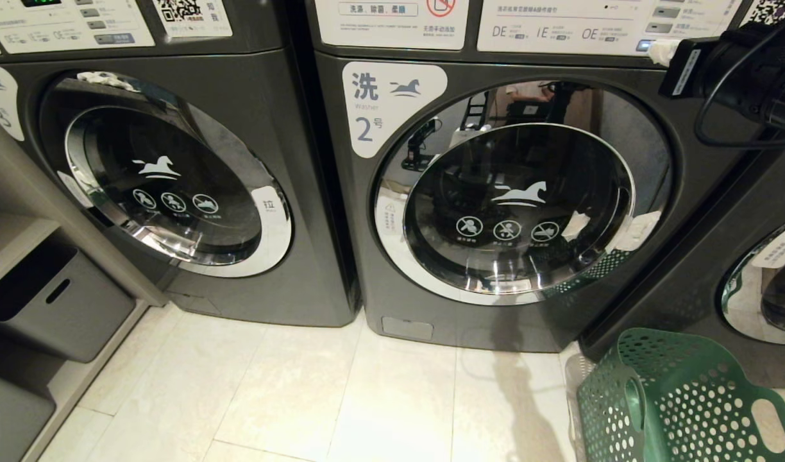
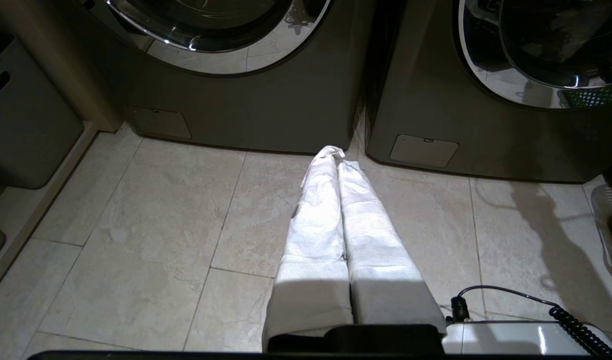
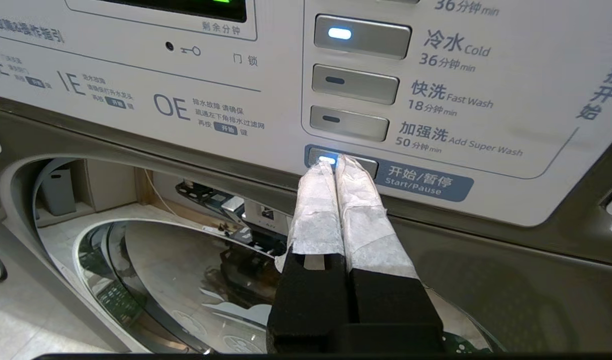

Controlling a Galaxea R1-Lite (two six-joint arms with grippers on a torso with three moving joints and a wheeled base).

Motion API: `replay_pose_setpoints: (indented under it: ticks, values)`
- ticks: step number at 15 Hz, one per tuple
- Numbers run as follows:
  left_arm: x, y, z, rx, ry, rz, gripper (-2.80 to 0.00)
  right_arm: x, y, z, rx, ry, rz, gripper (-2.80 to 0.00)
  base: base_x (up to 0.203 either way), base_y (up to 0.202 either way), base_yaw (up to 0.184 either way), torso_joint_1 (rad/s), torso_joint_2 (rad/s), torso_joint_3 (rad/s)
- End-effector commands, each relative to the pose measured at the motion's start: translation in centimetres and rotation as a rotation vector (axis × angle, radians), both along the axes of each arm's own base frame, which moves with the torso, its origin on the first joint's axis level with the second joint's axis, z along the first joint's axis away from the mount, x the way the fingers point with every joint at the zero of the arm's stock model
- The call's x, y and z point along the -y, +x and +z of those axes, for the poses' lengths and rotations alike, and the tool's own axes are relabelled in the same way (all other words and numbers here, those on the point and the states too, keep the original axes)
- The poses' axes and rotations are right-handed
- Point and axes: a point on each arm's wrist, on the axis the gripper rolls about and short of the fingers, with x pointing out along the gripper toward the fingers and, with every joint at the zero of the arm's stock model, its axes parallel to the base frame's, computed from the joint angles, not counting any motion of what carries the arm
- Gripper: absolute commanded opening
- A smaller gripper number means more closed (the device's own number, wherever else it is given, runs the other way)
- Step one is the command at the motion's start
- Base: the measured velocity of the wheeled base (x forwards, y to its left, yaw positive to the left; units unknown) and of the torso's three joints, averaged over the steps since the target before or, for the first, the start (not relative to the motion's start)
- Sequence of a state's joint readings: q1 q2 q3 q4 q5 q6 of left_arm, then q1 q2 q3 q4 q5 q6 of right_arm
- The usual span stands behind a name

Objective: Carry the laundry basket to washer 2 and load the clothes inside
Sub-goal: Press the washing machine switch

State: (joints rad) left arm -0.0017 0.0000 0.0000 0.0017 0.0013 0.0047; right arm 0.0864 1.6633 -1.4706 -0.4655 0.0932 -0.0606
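Upper right of head view: right gripper, fingers together, tips at washer 2 start/pause button. Door closed, laundry basket apparently empty; loading seems done, press next. Left gripper together, idle.

Glossy chrome-rimmed glass on washer 2 — perforated plastic laundry basket

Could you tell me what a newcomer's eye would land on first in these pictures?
Probably the right gripper, shut, its white-wrapped tips at the lit Start/Pause button on the panel of washer 2, whose round door is closed. Next, the green laundry basket on the floor at the washer's lower right.
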Motion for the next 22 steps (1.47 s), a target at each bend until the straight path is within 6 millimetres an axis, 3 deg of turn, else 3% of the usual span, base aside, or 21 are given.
replay_pose_setpoints:
  ticks: [1,11,16,22]
  values:
    - [0.0,0.0,0.0,0.000,0.000,0.000,-2.80,0.0,0.6,0.0,0.006,-0.001,-0.001,-2.80,0.000,0.000,0.000,0.000,0.00,0.000]
    - [0.0,0.0,0.0,-0.001,0.000,0.000,-2.80,0.0,1.6,0.3,0.016,-0.003,-0.010,-2.80,0.000,0.000,0.000,0.000,0.00,0.000]
    - [0.0,0.0,0.0,0.000,0.000,0.000,-2.80,0.2,-1.1,-0.3,-0.029,-0.005,-0.004,-2.80,0.000,0.000,0.000,0.000,0.00,0.000]
    - [0.0,0.0,0.0,-0.002,0.000,0.000,-2.80,0.3,-2.3,-0.4,-0.035,0.000,-0.004,-2.80,0.000,0.000,0.000,0.000,0.00,0.000]
